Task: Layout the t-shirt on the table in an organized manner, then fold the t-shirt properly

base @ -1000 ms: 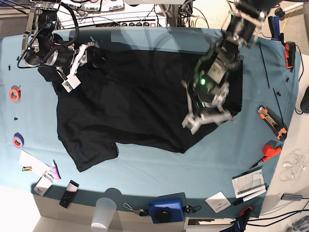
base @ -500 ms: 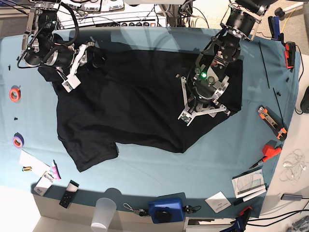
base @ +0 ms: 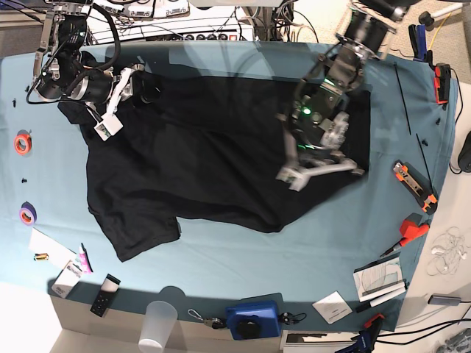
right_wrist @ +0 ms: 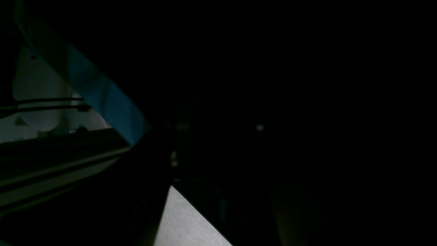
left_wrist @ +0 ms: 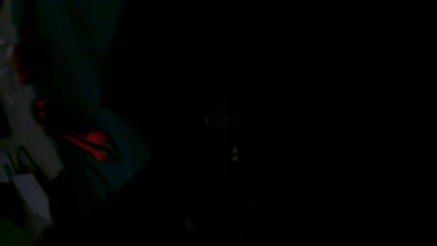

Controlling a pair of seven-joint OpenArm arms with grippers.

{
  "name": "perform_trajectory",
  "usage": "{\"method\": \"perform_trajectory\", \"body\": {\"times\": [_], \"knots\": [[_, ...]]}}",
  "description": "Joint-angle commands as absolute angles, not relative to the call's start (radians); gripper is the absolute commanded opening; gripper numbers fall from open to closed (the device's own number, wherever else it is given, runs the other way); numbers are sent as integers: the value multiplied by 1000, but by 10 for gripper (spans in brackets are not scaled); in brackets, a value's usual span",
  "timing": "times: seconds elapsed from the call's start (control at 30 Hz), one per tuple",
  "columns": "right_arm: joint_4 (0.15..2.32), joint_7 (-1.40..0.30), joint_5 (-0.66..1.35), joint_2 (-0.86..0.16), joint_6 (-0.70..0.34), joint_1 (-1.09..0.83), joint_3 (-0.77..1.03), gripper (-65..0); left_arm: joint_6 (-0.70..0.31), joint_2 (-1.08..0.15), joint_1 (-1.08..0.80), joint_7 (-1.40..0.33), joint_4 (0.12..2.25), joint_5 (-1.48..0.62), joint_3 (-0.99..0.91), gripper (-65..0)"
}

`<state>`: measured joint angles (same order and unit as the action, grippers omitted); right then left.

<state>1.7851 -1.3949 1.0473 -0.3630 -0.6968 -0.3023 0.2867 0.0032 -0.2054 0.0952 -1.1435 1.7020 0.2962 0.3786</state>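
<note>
On the teal surface (base: 221,257) the black t-shirt (base: 199,162) lies spread. The right tool (base: 110,110), jaws apart, rests at its far left shoulder; the left tool (base: 313,173), fully closed, moves above its right hem area.

Worktop (base: 243,257), teal cloth cover: black t-shirt (base: 199,158) spread across centre; orange tape roll (base: 23,143) and purple tape roll (base: 28,214) at left edge; red-handled tool (base: 411,232) and orange-black tool (base: 413,185) at right.
</note>
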Motion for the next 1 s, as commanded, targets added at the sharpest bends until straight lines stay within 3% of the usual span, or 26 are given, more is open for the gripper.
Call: {"method": "perform_trajectory", "body": {"times": [0.0, 0.2, 0.4, 0.43, 0.53, 0.6, 0.77, 0.97], "knots": [[1799, -1376, 1072, -379, -698, -297, 292, -448, 7, -200, 125, -1118, 1718, 311, 376, -650], [1799, -1377, 1072, -379, -698, -297, 292, -448, 7, -200, 182, -1052, 1718, 286, 329, -650], [1799, -1375, 1072, -379, -698, -297, 292, -448, -29, -200, 187, -1163, 1720, 181, 212, -650], [1799, -1374, 1072, -379, -698, -296, 292, -448, -35, -200, 182, -1168, 1720, 152, 203, -622], [1799, -1358, 1072, -379, -698, -297, 292, -448, -35, -199, 166, -1166, 1728, 59, 200, -424], [1799, -1356, 1072, -379, -698, -297, 292, -448, -34, -199, 147, -1164, 1750, 25, 200, -343], [1799, -1357, 1072, -379, -698, -297, 292, -448, -35, -199, 99, -1151, 1793, 21, 200, -324], [1799, -1353, 1072, -379, -698, -297, 292, -448, -114, -200, 25, -1071, 1777, 27, 200, -324]]}}
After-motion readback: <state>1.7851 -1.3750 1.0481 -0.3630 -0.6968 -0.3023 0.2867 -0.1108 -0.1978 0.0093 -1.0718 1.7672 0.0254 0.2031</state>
